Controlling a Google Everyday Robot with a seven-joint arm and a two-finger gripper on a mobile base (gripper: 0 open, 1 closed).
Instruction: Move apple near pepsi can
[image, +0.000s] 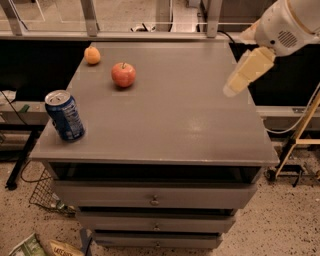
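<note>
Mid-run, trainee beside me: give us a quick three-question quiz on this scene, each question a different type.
1. True or false: the apple touches the pepsi can.
2. Multiple choice: the gripper is A) above the right edge of the table, B) clamped on the can, C) beside the small orange fruit.
3. Fill in: in this view, the can stands upright near the table's front-____ corner.
Key: 1 false; 2 A; 3 left.

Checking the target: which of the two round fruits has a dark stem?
The apple: red-orange, larger, nearer the pepsi can. The smaller orange fruit lies farther back-left. The gripper hovers over the right side of the table.
</note>
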